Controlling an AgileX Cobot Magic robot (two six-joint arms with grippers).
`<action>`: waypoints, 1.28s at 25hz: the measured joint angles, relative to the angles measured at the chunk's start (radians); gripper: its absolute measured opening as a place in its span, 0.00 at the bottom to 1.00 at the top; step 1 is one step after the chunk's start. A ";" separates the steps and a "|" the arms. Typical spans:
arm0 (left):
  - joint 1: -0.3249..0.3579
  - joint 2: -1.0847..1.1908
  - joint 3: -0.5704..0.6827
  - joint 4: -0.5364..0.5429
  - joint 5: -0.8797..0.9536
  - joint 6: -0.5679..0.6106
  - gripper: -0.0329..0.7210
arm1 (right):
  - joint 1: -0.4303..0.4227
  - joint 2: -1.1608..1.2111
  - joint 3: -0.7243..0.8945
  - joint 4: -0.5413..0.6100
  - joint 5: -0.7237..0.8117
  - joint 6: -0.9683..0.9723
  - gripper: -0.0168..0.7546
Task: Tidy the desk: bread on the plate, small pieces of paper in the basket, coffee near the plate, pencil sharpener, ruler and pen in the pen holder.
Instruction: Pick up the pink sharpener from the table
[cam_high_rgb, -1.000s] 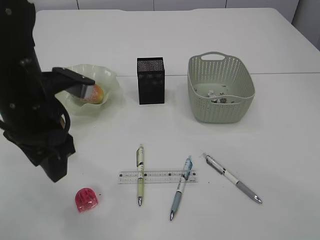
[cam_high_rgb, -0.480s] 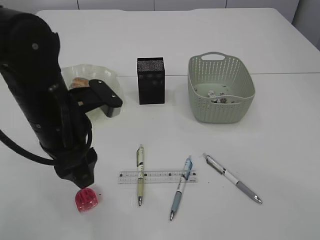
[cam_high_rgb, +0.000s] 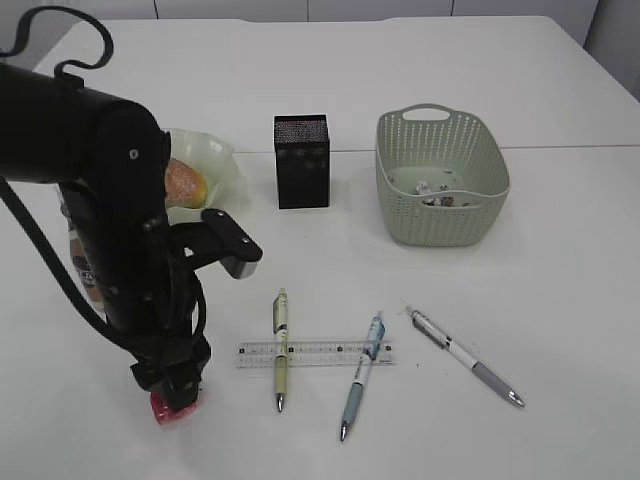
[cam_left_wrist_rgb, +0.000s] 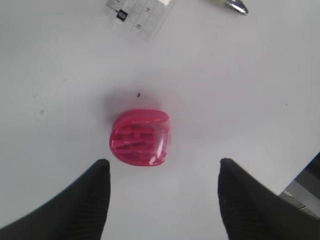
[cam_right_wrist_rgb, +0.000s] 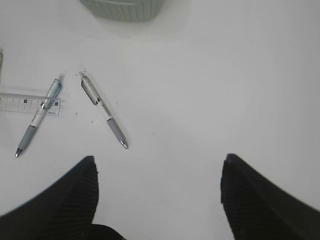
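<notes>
Landmark: using the pen holder (cam_high_rgb: 301, 160), the black mesh cup standing mid-desk.

Pencil sharpener (cam_left_wrist_rgb: 140, 138): the pink one is lying well in front-left of the pen holder, with nothing gripping it.

Left gripper (cam_left_wrist_rgb: 162, 197): it's hanging right above the sharpener with the jaws spread wide, one finger each side, neither touching. My guess is it's lining up for a grab so the sharpener can go into the holder.

Right gripper (cam_right_wrist_rgb: 157, 192): it's sitting wide and empty over bare desk (cam_right_wrist_rgb: 225, 75), well front-right of the pen holder.

Bread (cam_high_rgb: 185, 183): it's lying in the plate (cam_high_rgb: 222, 158), just left of the pen holder, so that part looks done.

Basket (cam_high_rgb: 441, 176): it's sitting just right of the pen holder with small scraps inside, probably the paper, though they're too small to be sure.

Coffee (cam_high_rgb: 82, 262): it's mostly hiding behind the left arm, front-left of the holder.

Ruler (cam_high_rgb: 314, 353): it's lying in front of the pen holder with two pens crossing it and a third pen off to the right.

Views: the exterior one is burying the sharpener under the arm, while the left wrist view is showing it whole, between the fingers.
</notes>
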 joint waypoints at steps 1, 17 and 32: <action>0.000 0.011 0.000 0.000 -0.002 0.000 0.70 | 0.000 0.000 0.000 0.000 0.000 0.000 0.75; 0.000 0.109 0.000 0.060 -0.045 0.000 0.70 | 0.000 0.000 0.000 0.000 0.000 0.000 0.75; 0.000 0.114 0.000 0.074 -0.078 0.000 0.70 | 0.000 0.000 0.000 -0.006 0.000 0.000 0.75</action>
